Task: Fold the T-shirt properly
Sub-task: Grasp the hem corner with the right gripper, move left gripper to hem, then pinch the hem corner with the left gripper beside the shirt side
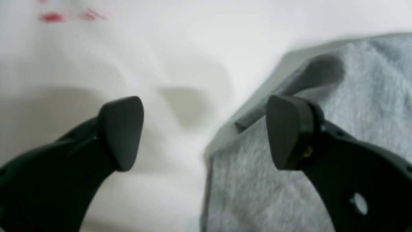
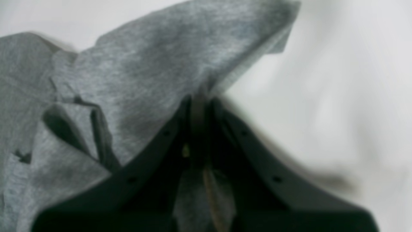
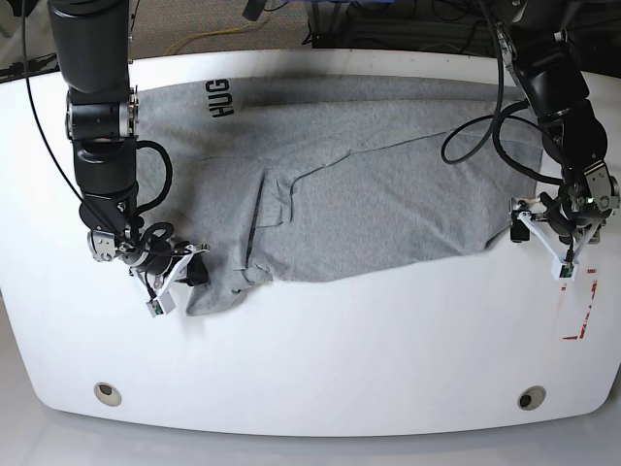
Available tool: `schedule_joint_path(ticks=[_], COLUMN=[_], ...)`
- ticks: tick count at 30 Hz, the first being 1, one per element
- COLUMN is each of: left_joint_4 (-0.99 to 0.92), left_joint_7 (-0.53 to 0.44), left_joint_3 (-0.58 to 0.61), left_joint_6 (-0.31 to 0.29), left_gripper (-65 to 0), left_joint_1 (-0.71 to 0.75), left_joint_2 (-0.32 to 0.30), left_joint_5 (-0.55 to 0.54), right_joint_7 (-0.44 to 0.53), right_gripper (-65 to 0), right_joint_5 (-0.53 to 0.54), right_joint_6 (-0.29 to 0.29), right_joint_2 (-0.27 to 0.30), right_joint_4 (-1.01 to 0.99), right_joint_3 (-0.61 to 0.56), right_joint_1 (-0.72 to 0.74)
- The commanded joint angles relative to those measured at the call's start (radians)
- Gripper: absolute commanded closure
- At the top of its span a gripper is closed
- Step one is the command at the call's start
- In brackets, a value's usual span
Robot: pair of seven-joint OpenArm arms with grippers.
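Grey cotton is lying spread across the white surface (image 3: 320,379): the T-shirt (image 3: 388,194) is sprawling rumpled, its black lettering showing at the far edge. At its near corner the right claw (image 2: 199,100) is pinching a fold of the T-shirt, jaws together on the cloth. At the opposite side edge the left claw (image 1: 206,132) is standing wide apart, seemingly hovering over the hem.

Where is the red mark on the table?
In the base view the red mark sits on the white table near its right edge, just below the open left gripper and beside the T-shirt.
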Motion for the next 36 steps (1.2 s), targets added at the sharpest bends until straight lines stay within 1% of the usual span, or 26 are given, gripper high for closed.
schedule_joint_path(ticks=[1, 3, 5, 7, 10, 12, 13, 19, 22, 24, 25, 30, 33, 36], left_joint_4=[-0.071, -0.102, -0.134, -0.151, -0.154, -0.154, -0.155, -0.155, -0.155, -0.146, -0.143, -0.057, 0.001, 0.038], left_joint_7=[-0.074, -0.097, -0.109, -0.111, -0.112, -0.112, -0.112, -0.112, -0.112, -0.106, -0.104, -0.098, -0.060, -0.038], left_joint_3=[0.000, 0.002, 0.032, 0.074, 0.094, 0.098, 0.098, 0.100, 0.100, 0.100, 0.101, 0.101, 0.101, 0.109], left_joint_6=[0.004, 0.004, 0.004, 0.004, 0.004, 0.004, 0.004, 0.004, 0.004, 0.004, 0.004, 0.004, 0.004, 0.004], left_gripper=[-54.9, -54.9, -54.9, -54.7, -54.6, -51.9, -49.0, -23.1, -13.9, -10.4, -9.4, -9.2, -9.2, -9.2], left_joint_1=[-0.061, -0.065, -0.067, -0.067, -0.059, -0.056, -0.056, -0.055, -0.055, -0.055, -0.055, -0.050, -0.046, -0.047], left_joint_2=[-0.002, 0.000, 0.000, 0.000, 0.000, 0.000, 0.000, 0.000, 0.000, 0.000, 0.000, -0.007, -0.010, -0.031], left_joint_5=[-0.008, -0.004, -0.009, -0.011, -0.011, -0.011, -0.011, -0.004, -0.004, -0.004, -0.004, -0.003, -0.003, -0.003], right_joint_7=[0.003, 0.003, 0.003, 0.003, 0.005, 0.005, 0.005, 0.005, 0.005, 0.005, 0.005, 0.005, 0.005, 0.005], right_gripper=[0.0, 0.0, 0.0, 0.0, 0.0, 0.0, 0.0, 0.0, 0.0, 0.0, 0.0, 0.0, 0.0, 0.0], right_joint_5=[0.009, 0.009, 0.009, 0.009, 0.009, 0.009, 0.009, 0.009, 0.011, 0.011, 0.011, 0.011, 0.011, 0.011], right_joint_6=[0.006, 0.006, 0.006, 0.006, 0.006, 0.006, 0.006, 0.006, 0.006, 0.006, 0.006, 0.006, 0.006, 0.006], right_joint_2=[0.012, 0.012, 0.012, 0.012, 0.012, 0.012, 0.012, 0.012, 0.012, 0.012, 0.012, 0.012, 0.014, 0.014], right_joint_4=[0.013, 0.013, 0.013, 0.016, 0.016, 0.016, 0.016, 0.016, 0.016, 0.016, 0.016, 0.016, 0.016, 0.016], right_joint_3=[0.002, 0.002, 0.002, 0.003, 0.003, 0.003, 0.005, 0.005, 0.005, 0.005, 0.005, 0.005, 0.005, 0.005], right_joint_1=[0.027, 0.027, 0.023, 0.010, 0.004, 0.003, 0.003, 0.001, 0.001, 0.001, 0.001, 0.001, 0.001, -0.001])
